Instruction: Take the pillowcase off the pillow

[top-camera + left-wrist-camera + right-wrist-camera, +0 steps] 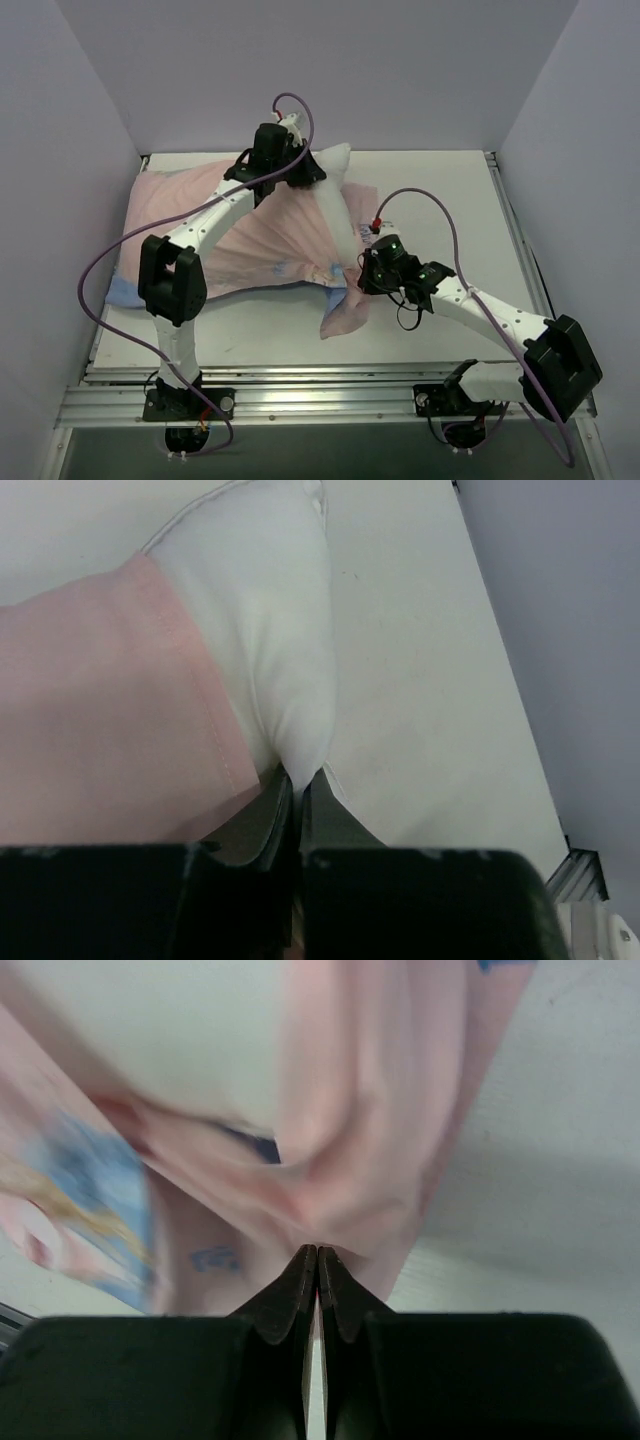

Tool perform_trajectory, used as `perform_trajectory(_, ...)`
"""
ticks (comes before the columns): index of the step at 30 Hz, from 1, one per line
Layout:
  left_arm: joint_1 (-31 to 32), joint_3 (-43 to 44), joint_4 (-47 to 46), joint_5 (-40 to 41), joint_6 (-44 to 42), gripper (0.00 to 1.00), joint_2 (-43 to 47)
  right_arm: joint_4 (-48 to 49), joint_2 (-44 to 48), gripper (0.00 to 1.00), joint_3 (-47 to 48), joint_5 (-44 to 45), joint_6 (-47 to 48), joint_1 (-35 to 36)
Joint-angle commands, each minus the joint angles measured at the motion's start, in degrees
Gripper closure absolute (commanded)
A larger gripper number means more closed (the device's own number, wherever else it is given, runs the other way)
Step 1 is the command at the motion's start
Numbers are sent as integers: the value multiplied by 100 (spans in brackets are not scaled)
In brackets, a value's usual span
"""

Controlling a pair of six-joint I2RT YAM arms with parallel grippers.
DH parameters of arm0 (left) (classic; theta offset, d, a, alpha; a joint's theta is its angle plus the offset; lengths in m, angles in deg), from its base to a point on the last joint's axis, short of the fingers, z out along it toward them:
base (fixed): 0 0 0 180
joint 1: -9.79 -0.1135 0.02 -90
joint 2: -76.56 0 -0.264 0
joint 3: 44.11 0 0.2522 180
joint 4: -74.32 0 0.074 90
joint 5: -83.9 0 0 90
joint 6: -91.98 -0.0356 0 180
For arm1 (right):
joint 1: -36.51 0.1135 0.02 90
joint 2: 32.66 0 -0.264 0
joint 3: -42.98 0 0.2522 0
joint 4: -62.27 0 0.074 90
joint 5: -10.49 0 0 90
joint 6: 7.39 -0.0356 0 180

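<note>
The pillowcase [250, 235] lies pink side out across the left and middle of the desk [430, 190] in the overhead view. It fans from the upper left toward the centre, with a blue edge at the far left and a loose flap hanging toward the lower centre. The pillow [335, 165] shows as a white corner poking out at the upper centre, with a white strip running down along the pillowcase's right edge.

In the left wrist view, the left claw [296, 785] is clenched on that white corner, with the pink hem just to the left of its fingers [268, 815]. In the right wrist view, the right claw [317, 1258] is pinched tight on a gathered fold of pink fabric, and a blue and yellow print shows at the frame's left.
</note>
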Motion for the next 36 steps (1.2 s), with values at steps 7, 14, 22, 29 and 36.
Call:
perform_trajectory(7,-698,654,-597,-1191,1677,98,33,276,516,100,-1138,-1367,-325,-1039)
perform_trajectory(14,-611,575,-670,-1369,1705,98,112,613,1015,89,-867,-1299,-228,-1022)
perform_trajectory(22,-199,20,-512,-991,1204,98,385,-328,507,51,1275,-77,-43,-970)
perform_trajectory(29,66,108,-160,-464,764,98,403,-751,-627,46,2184,609,-139,-425)
perform_trajectory(36,75,126,-81,-367,703,98,464,-610,-778,58,1255,592,-491,-389)
